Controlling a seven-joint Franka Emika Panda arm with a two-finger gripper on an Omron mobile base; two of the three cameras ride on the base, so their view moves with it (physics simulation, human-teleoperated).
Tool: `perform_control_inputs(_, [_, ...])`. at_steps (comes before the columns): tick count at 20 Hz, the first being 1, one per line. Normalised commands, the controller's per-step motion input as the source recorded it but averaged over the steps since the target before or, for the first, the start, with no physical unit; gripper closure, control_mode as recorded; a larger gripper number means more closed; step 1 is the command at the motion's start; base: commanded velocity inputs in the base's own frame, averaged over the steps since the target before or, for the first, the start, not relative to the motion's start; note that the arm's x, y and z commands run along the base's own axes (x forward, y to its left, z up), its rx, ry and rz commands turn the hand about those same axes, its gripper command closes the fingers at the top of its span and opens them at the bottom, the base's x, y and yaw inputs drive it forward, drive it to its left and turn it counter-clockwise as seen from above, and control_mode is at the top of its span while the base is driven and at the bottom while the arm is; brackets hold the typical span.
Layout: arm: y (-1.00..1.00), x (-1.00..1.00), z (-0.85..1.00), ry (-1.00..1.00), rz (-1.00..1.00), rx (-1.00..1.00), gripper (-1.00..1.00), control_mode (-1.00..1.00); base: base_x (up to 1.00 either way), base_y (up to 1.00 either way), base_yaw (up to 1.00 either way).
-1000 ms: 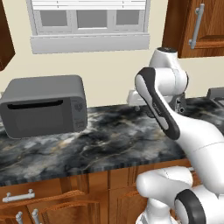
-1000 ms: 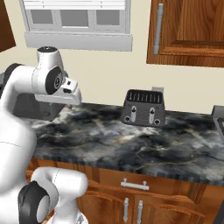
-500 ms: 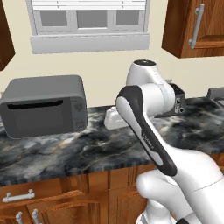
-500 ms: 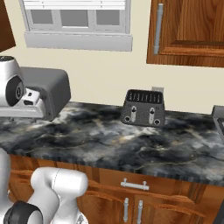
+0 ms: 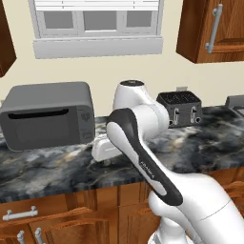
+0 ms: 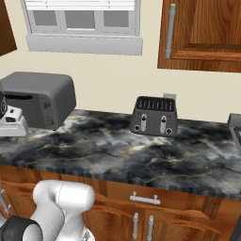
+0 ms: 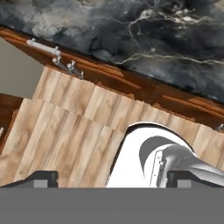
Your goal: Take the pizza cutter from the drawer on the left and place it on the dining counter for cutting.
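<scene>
Pizza cutter retrieval looks barely started: the cutter is not to be seen, the drawer under the tabletop edge appears shut, and the claw, fingers spread apart and empty, points down at the wood floor.

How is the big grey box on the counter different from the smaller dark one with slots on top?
The microwave is much larger and plain mid-grey, with a front door and a side panel; the toaster is small, darker, with slots on top and two front knobs. The microwave sits left of the toaster. Both stand upright on the marbled wall counter, against the wall.
</scene>
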Motion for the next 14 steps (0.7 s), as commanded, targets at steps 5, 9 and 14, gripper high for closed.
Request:
perform_control_inputs(5, [0.92, -0.29, -0.29, -0.09, 0.19, -0.12, -1.0, -1.0, 0.0, 0.0, 0.0])
perform_control_inputs(9, [0.73, -0.2, -0.2, -0.21, 0.24, -0.16, -1.0, -1.0, 0.0, 0.0, 0.0])
perform_control_inputs(14, [0.6, -0.24, -0.21, -0.12, 0.26, -0.12, -1.0, -1.0, 0.0, 0.0, 0.0])
